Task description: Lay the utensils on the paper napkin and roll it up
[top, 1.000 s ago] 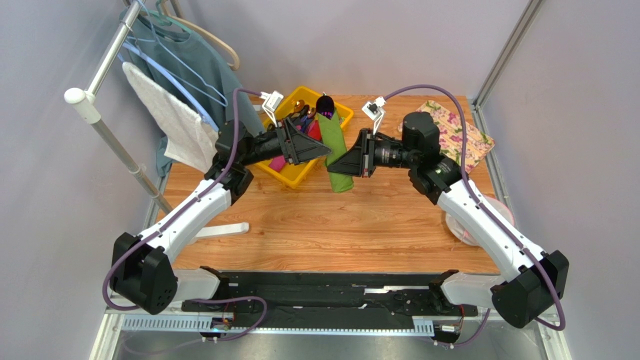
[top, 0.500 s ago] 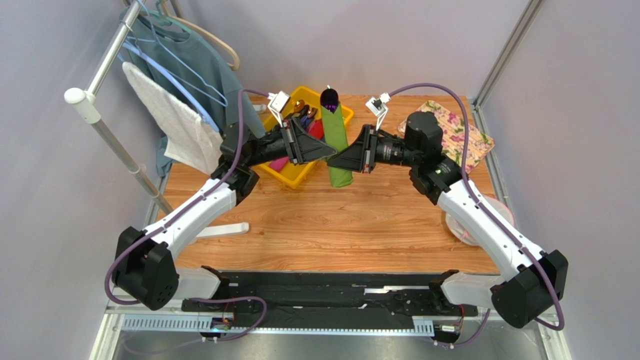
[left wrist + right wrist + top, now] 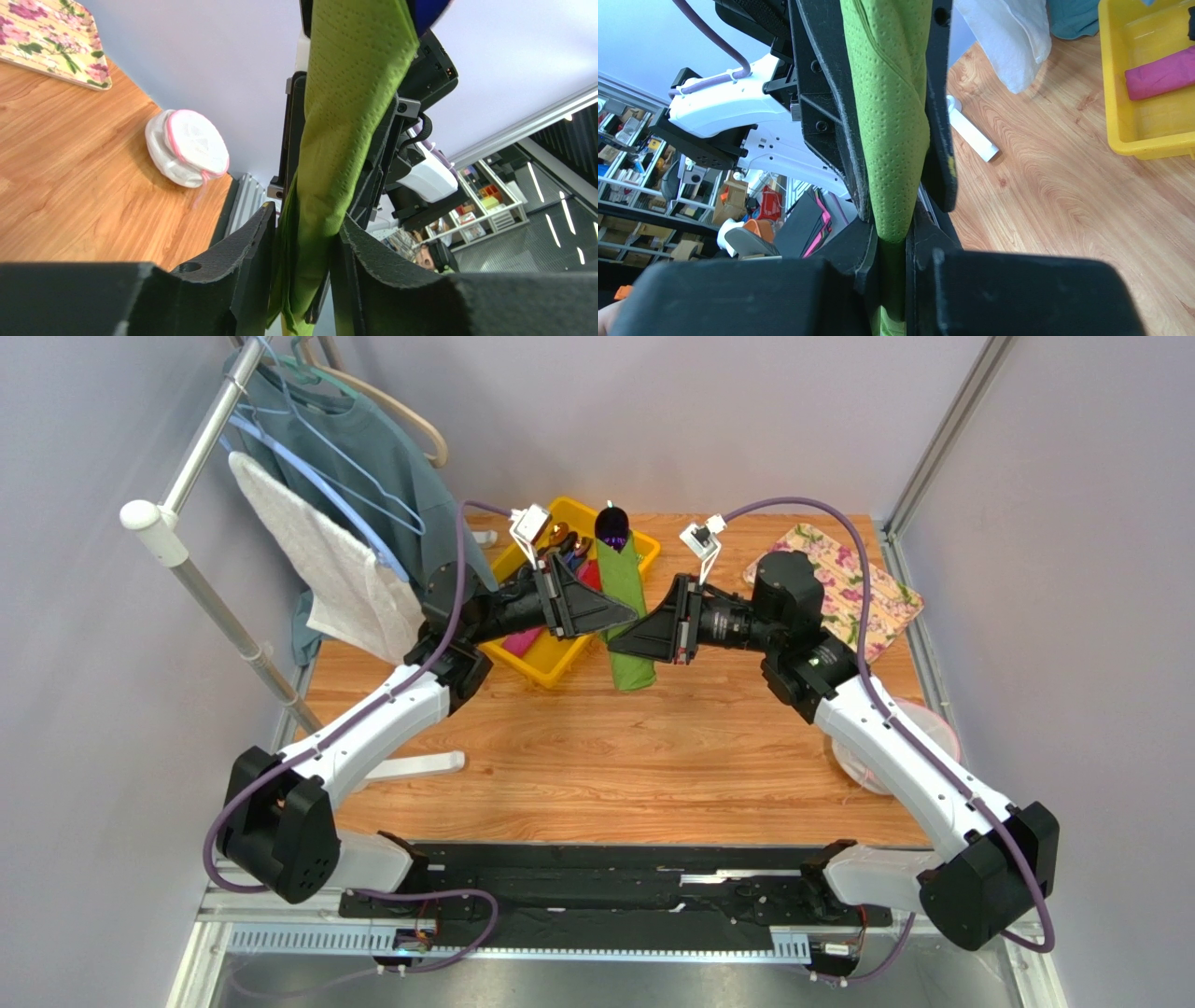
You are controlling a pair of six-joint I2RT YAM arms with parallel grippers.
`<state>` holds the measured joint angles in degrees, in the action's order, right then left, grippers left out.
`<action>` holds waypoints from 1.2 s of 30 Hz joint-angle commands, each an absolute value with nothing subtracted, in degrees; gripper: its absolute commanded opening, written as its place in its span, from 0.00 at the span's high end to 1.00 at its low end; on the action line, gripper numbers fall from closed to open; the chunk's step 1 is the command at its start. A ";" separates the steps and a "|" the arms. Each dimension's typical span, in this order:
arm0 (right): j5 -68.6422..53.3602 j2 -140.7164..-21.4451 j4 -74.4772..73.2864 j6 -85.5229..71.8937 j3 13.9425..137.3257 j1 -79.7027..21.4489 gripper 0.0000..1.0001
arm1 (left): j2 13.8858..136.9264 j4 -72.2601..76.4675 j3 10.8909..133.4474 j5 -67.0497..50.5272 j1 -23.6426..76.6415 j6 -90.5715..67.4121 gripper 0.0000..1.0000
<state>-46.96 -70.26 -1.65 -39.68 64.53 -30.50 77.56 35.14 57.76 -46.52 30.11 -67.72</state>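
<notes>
The paper napkin (image 3: pixel 619 577) is a green roll held upright in the air beside the yellow bin (image 3: pixel 556 672). A dark iridescent utensil head (image 3: pixel 612 521) sticks out of the roll's top end. My left gripper (image 3: pixel 615 620) comes in from the left and my right gripper (image 3: pixel 636 636) from the right, tip to tip on the roll. In the left wrist view the left gripper (image 3: pixel 307 218) is part open around the paper napkin (image 3: pixel 344 119). In the right wrist view the right gripper (image 3: pixel 892 241) pinches the paper napkin (image 3: pixel 889 105) tightly. More utensils (image 3: pixel 567 555) lie in the bin.
A cream floral mat (image 3: pixel 859 591) lies at the back right. A white, pink-rimmed object (image 3: pixel 873 760) sits at the right edge behind the right arm. A rack with a white towel (image 3: pixel 330 560) stands at the left, and a white bar (image 3: pixel 415 765) lies on the wood.
My left gripper has partly closed around the roll, and the left arm has shifted right. The roll has straightened a little; the right gripper kept its hold.
</notes>
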 commanded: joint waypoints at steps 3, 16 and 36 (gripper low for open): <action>-48.34 -68.47 4.04 -40.96 65.21 -31.46 1.00 | 78.40 36.91 60.56 -45.18 31.11 -68.55 0.55; -49.39 -67.94 0.80 -39.03 64.43 -31.46 0.93 | 78.22 38.14 60.56 -45.35 30.24 -67.94 1.00; -50.54 -64.52 -3.60 -39.73 55.99 -33.84 0.97 | 79.01 37.97 62.58 -45.53 27.60 -66.62 1.00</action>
<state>-48.42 -66.87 -2.98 -39.72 57.12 -32.47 79.64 34.65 59.42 -48.03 28.10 -67.83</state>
